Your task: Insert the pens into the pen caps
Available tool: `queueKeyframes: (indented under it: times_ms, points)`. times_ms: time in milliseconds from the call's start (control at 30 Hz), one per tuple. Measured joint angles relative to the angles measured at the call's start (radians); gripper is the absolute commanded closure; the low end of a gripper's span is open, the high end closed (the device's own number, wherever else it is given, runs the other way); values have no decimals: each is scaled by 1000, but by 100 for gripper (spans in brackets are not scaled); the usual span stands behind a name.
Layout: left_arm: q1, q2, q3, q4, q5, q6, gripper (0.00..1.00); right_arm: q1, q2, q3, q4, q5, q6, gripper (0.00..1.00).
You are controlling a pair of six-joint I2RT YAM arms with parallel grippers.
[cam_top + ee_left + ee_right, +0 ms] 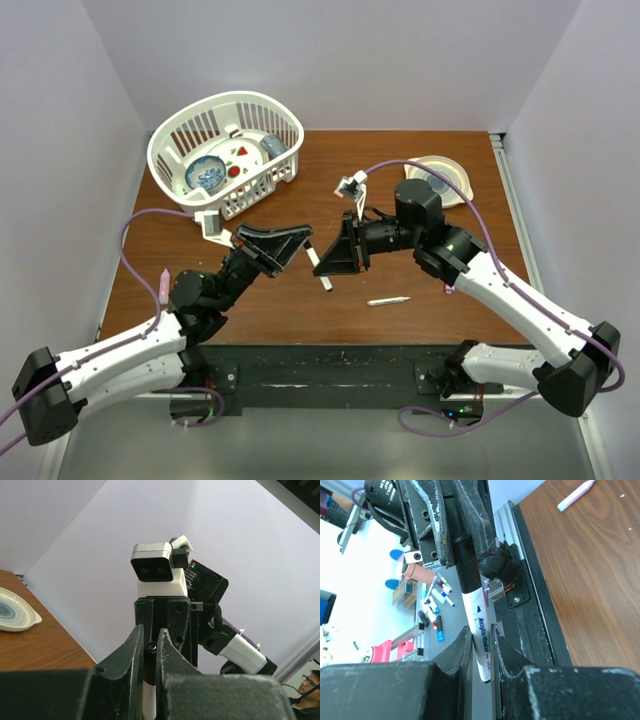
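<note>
At frame centre, the left gripper [304, 240] and right gripper [326, 267] are found tip to tip, a white pen [324, 282] held between them. A second pen [388, 300] is noted lying on the table [420, 322], lower right of centre. A white basket [172, 150] is recorded upper left.

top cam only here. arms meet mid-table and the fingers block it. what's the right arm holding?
Observer: The right fingers are clamped on the barrel of a white pen, seen from the right wrist.
Operator: cap on it?
Observer: A black cap covers its far end, pinched between the left fingers. I can't tell if it is fully seated.
Operator: any marking on the barrel?
Observer: Blue lettering runs along it, starting with "Acrylic".
</note>
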Motion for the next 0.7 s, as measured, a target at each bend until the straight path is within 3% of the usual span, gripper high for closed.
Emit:
queueKeyframes:
  times_ms: [133, 233, 300, 333, 467, 533, 600, 700]
  points:
    - [-6, -38, 13, -85, -48, 0, 100, -2, 19, 0, 26, -21, 3, 100]
    - [-10, -37, 127, -263, -85, 25, 100, -19, 9, -14, 87, -27, 16, 99]
    - [-8, -9, 217, -374, -80, 43, 100, -38, -26, -51, 148, -28, 21, 89]
    - [-2, 14, 266, -430, -60, 53, 100, -48, -53, -82, 181, -23, 22, 79]
    - [23, 120, 423, -628, 24, 85, 100, -83, -155, -171, 195, 43, -2, 54]
    - [29, 170, 476, -729, 61, 102, 100, -100, -197, -186, 166, 94, -30, 49]
    - [41, 221, 523, -825, 80, 122, 100, -111, -249, -201, 113, 138, -62, 38]
    - [84, 287, 572, -919, 88, 150, 100, -112, -352, -255, 38, 190, -91, 32]
